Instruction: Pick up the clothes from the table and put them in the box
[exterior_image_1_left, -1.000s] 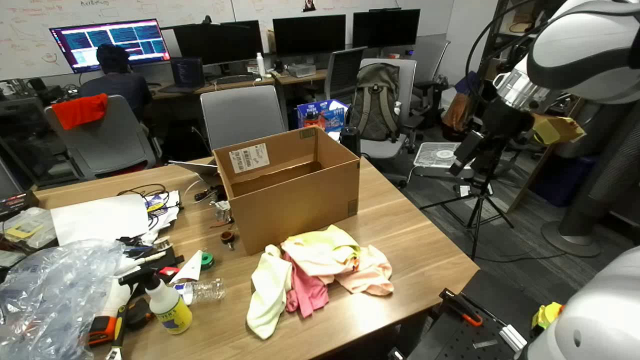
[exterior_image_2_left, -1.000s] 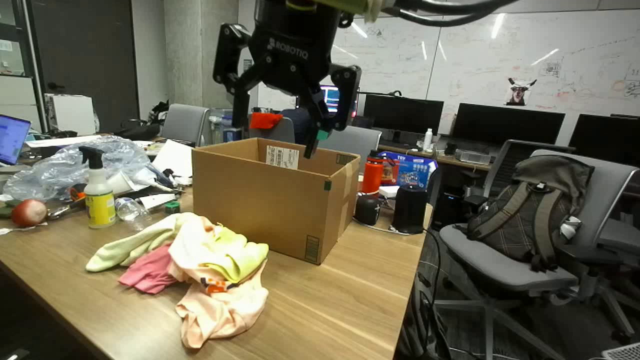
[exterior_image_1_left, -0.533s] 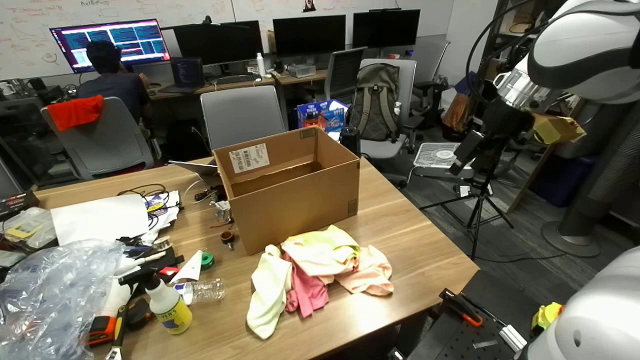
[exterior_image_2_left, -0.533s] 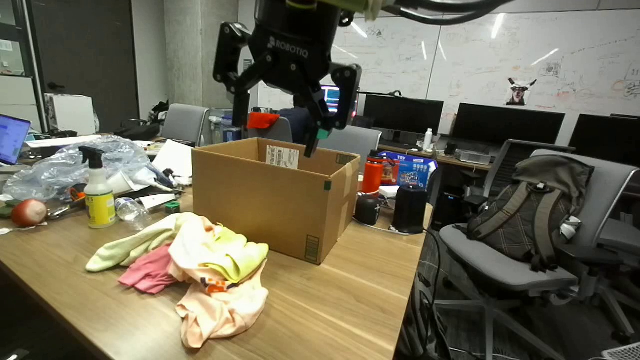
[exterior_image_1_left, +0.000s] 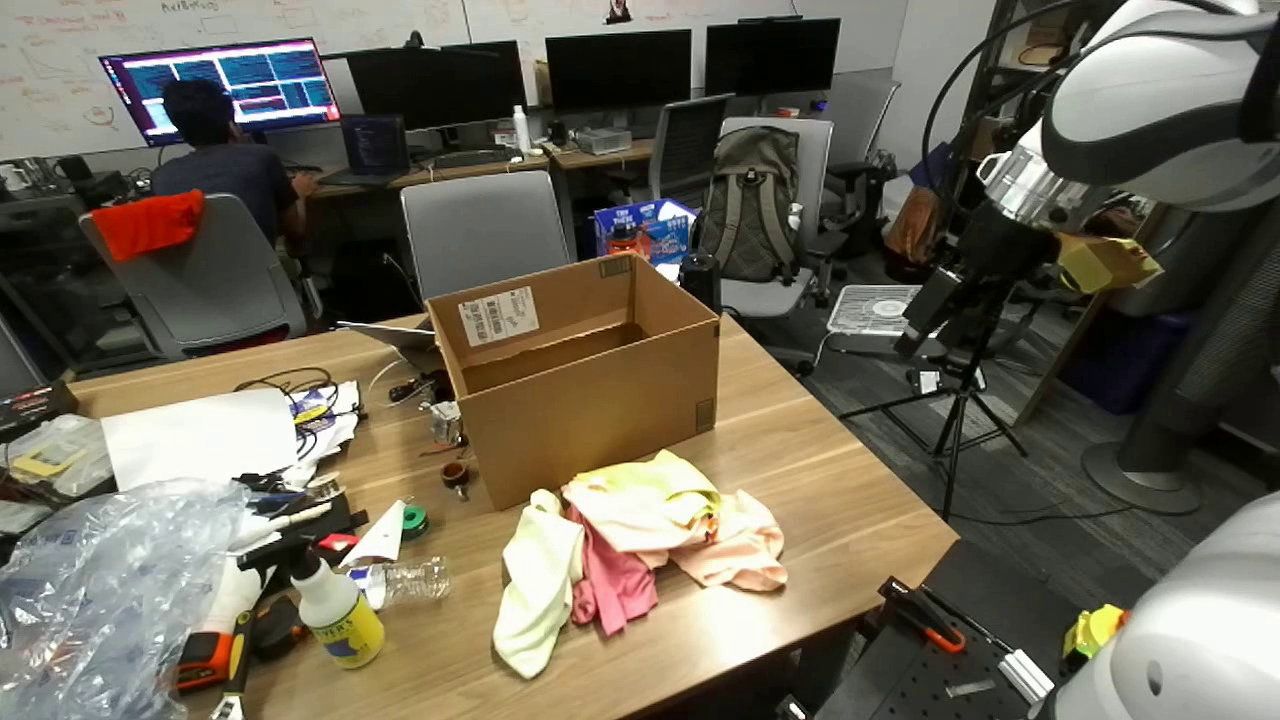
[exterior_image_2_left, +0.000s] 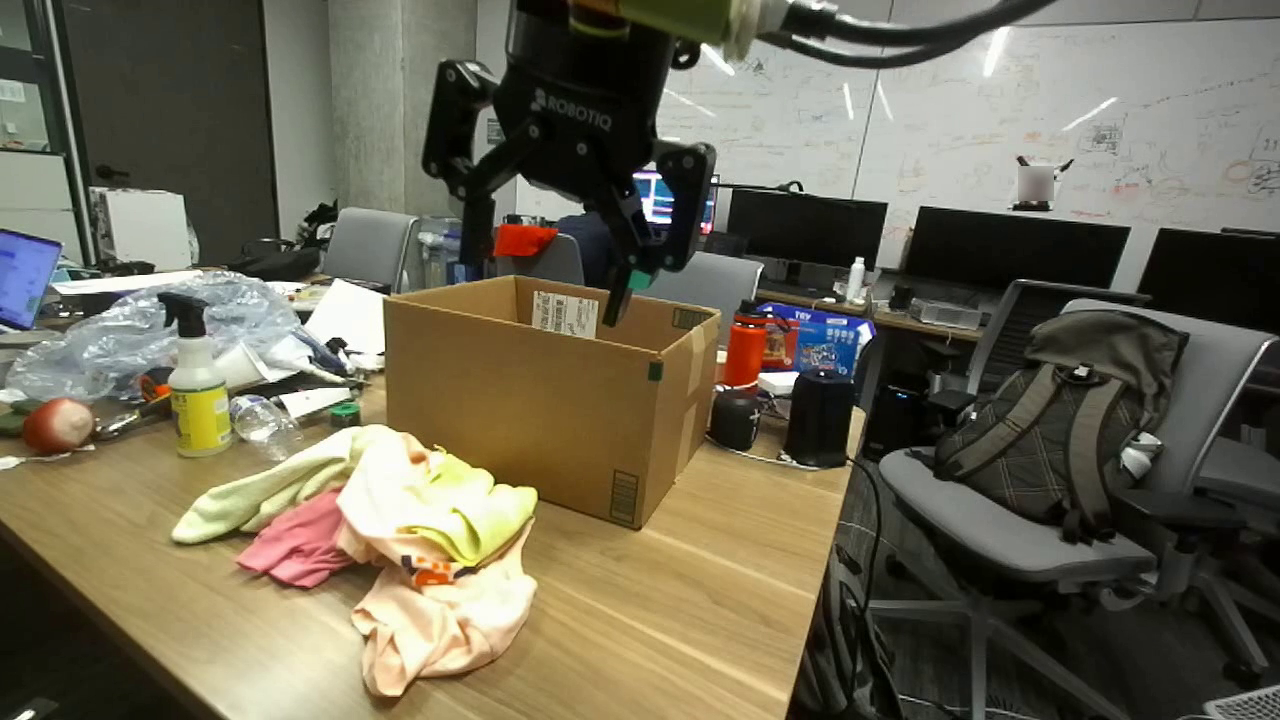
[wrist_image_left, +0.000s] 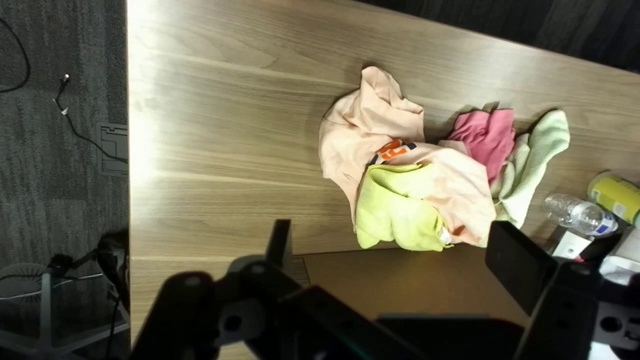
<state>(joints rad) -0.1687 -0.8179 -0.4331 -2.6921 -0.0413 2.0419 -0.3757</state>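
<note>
Gripper (exterior_image_2_left: 547, 267) stood parted; clothes (wrist_image_left: 442, 159) seemed light, limp, best pinched at the yellow-green fold (wrist_image_left: 397, 215), wrist view's four o'clock.

An office is doubling as a robotics lab.
A person (exterior_image_1_left: 222, 185) is sitting before a lit monitor (exterior_image_1_left: 275, 72) filled with window panes, while dark monitors (exterior_image_1_left: 618, 72) and a laptop (exterior_image_1_left: 372, 143) are lining the desks (exterior_image_1_left: 630, 153). A whiteboard (exterior_image_2_left: 960, 130) is running behind them, carrying handwriting and sketches. Grey office chairs (exterior_image_1_left: 485, 225) are standing about, and a backpack (exterior_image_1_left: 755, 205) is resting on one. The lab side is showing in the white robot arm (exterior_image_1_left: 1115, 95) that is standing beside the wood-grain table (exterior_image_1_left: 830, 540), and in the orange-and-black tool (exterior_image_1_left: 920, 612) that is lying on a perforated black plate (exterior_image_1_left: 900, 672) near it. Papers (exterior_image_1_left: 200, 430) and a spray bottle (exterior_image_1_left: 345, 620) are cluttering the tabletop.
</note>
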